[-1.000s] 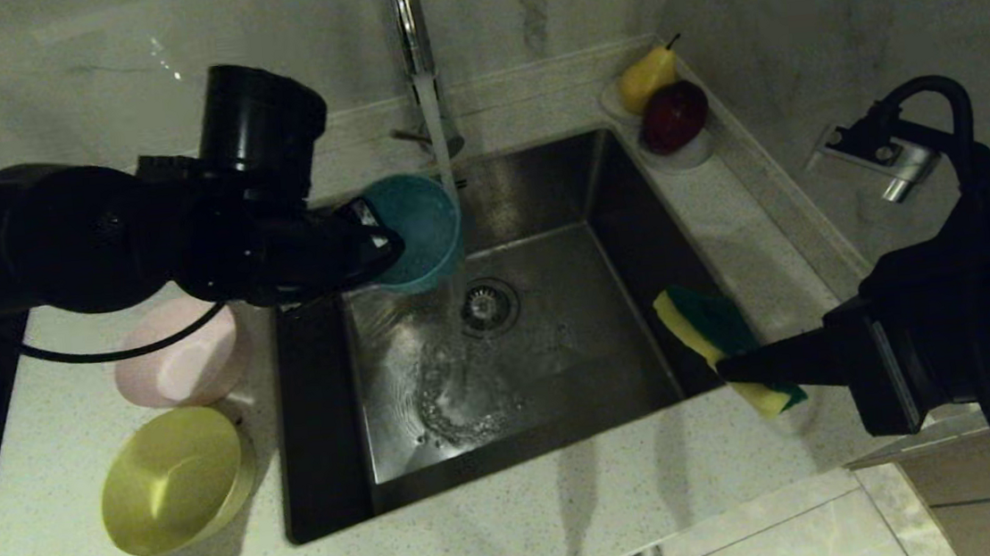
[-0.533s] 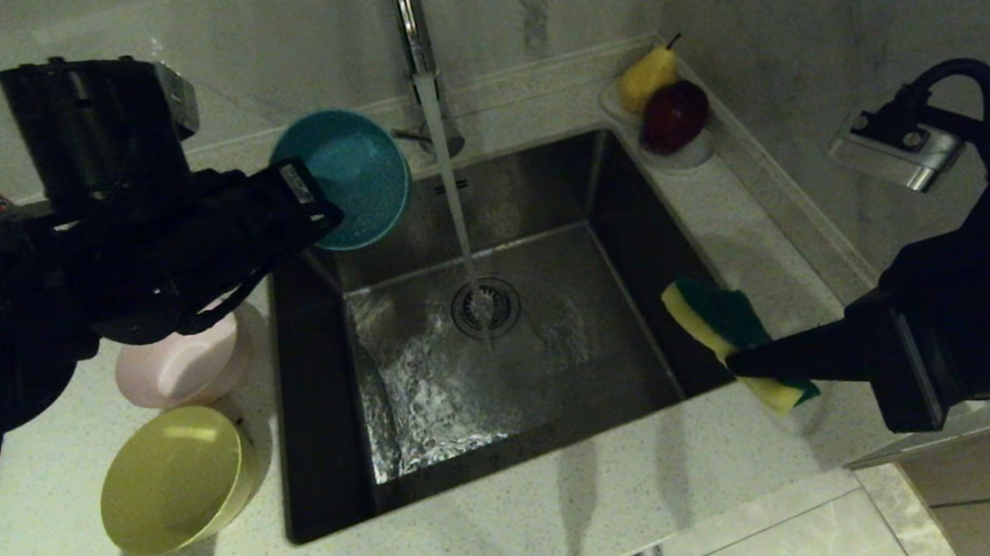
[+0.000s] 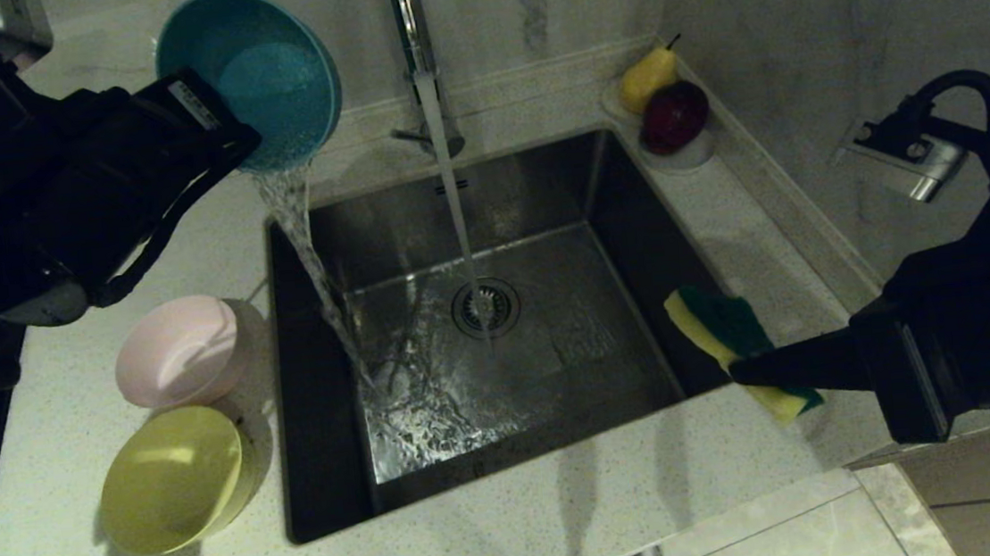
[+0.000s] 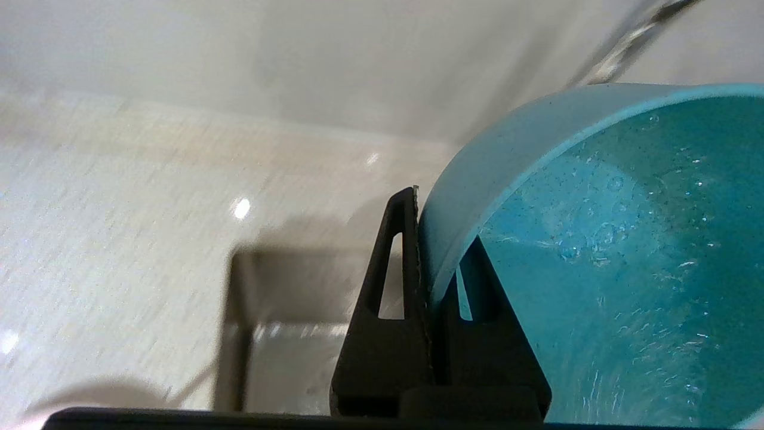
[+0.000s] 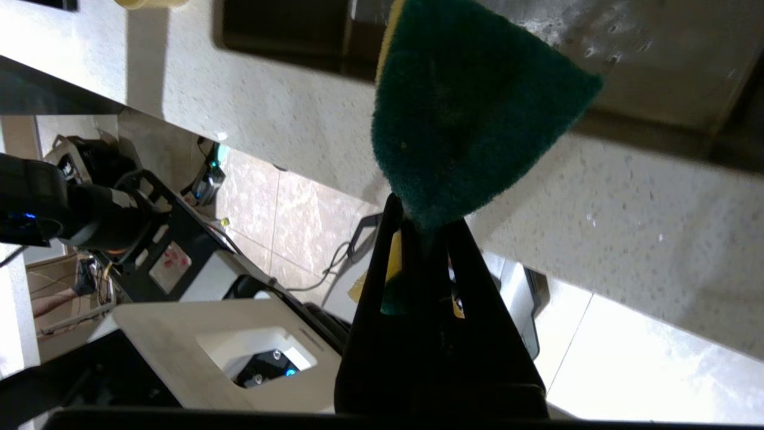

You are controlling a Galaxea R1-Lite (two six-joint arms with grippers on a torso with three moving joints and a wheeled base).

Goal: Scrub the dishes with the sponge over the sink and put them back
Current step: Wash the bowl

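- Above the back left corner of the sink (image 3: 635,239), a light blue bowl (image 3: 262,74) is held tipped on its side, its mouth turned toward the basin and its inside wet and beaded with drops.
- Water is poured from the bowl's lower rim in a stream (image 3: 315,267) that falls into the left part of the basin, where the surface is rippled.
- The bowl's rim is pinched by the left gripper (image 4: 427,251), one finger lying against the outer wall and the other inside; the jaws are closed tight on the thin wall.
- A second stream is let down from the chrome faucet (image 3: 410,26) onto the round drain strainer (image 3: 485,307).
- At the sink's right edge, the sponge (image 3: 729,343) is held tilted, dark green layer up and yellow foam beneath; it is clamped between the fully closed jaws of the right gripper (image 5: 418,239).
- On the counter (image 3: 569,504) left of the sink, the pale pink bowl (image 3: 179,350) and the yellow bowl (image 3: 172,481) are set just beside each other, both upright.
- Beyond the sink's back right corner, a pear (image 3: 646,77) and a dark red fruit (image 3: 674,115) are kept on a small white dish (image 3: 688,153).
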